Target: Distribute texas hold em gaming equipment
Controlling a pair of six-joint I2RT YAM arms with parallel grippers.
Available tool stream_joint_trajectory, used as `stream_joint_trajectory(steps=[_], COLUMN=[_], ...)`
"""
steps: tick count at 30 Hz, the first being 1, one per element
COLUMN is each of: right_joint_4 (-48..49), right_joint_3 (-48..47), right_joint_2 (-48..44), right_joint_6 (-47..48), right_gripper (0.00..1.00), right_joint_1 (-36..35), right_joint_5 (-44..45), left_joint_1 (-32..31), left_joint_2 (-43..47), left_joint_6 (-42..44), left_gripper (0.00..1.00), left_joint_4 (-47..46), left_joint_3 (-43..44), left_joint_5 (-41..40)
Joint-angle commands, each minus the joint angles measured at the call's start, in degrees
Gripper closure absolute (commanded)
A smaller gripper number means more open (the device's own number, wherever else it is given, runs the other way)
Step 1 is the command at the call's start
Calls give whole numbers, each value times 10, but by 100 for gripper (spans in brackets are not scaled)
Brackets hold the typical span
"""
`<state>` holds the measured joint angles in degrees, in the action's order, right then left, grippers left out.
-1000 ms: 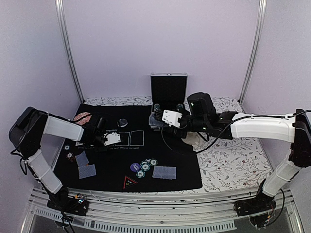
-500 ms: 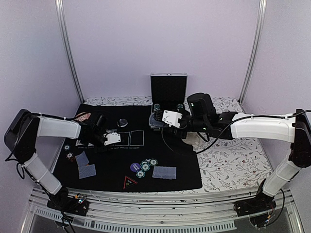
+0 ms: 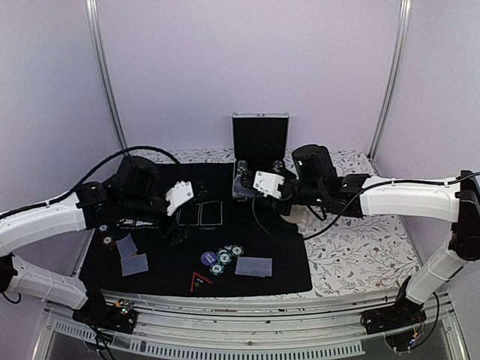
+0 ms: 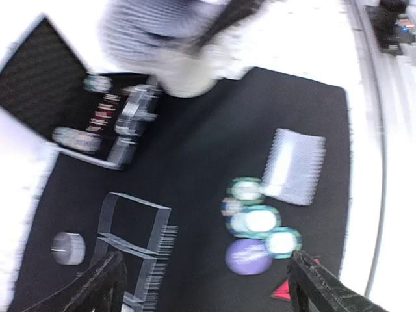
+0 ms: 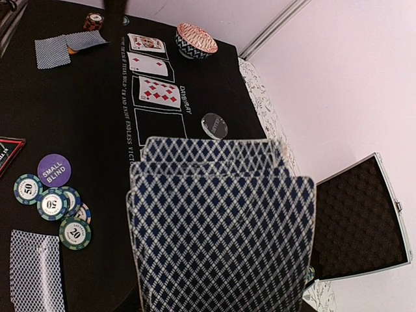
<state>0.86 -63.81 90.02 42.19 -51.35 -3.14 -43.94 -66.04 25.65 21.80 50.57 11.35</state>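
Note:
My right gripper [image 3: 245,184] is shut on a fanned deck of blue diamond-backed playing cards [image 5: 221,221], which hides its fingers, near the open case [image 3: 260,139]. My left gripper [image 4: 208,292] hangs open and empty over the black mat [image 3: 289,274], its fingers [image 4: 97,286] astride the printed card outlines and the chips. Green-and-white poker chips [image 3: 225,258] [image 4: 260,220] cluster beside a purple button [image 3: 208,259] [image 4: 248,255] and a face-down card pair [image 3: 253,266] [image 4: 294,166]. Three face-up cards [image 5: 151,65] lie in the outlines.
More face-down cards [image 3: 131,255] and chips [image 3: 105,234] lie at the mat's left. A grey round button [image 5: 214,125] and a patterned round dish [image 5: 196,39] sit beyond the outlines. A red triangle marker [image 3: 200,282] lies near the front edge. The left wrist view is motion-blurred.
My left gripper went from shut to open, and its arm rose and swung right from the mat's left side toward the middle. The right arm with the deck barely moved.

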Motion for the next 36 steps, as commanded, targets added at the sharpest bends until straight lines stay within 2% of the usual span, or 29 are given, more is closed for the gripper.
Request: stream_joint_trajectory(steps=[1,3,6,12,16,25,28,34,36], right_joint_4=[8,7,4,2,3,3,4,8,7], right_joint_3=[15,23,36,61,71,79,80,78,78], right_joint_2=[-31,-38,-47,-71,-77,-83,-83,-80,-81], right_joint_6=[-11,-14,-20,-25,-29,-31,-31,-34,-34], right_gripper=[58,58,58,58,58,58,58,58,58], right_joint_1=[2,2,2,3,3,4,5,5,5], right_joint_5=[16,19,22,31,31,33,33,31,31], left_joint_1=[-64,-93,-115,-153,-149,-145,-143,-139,-138], left_joint_2=[-22,-47,-87,-149,-188,-259,-265,-278,-266], left_joint_6=[-174,-194,-189,-87,-66,-66,-68,-75,-72], left_gripper=[11,5,3,2,2,2,2,13,14], left_joint_4=[-5,-10,0,78,92,107,106,146,159], left_joint_3=[-63,-66,-53,-54,-57,-38,-37,-14,-7], left_joint_5=[-11,-61,-98,-104,-143,-80,-91,-85,-81])
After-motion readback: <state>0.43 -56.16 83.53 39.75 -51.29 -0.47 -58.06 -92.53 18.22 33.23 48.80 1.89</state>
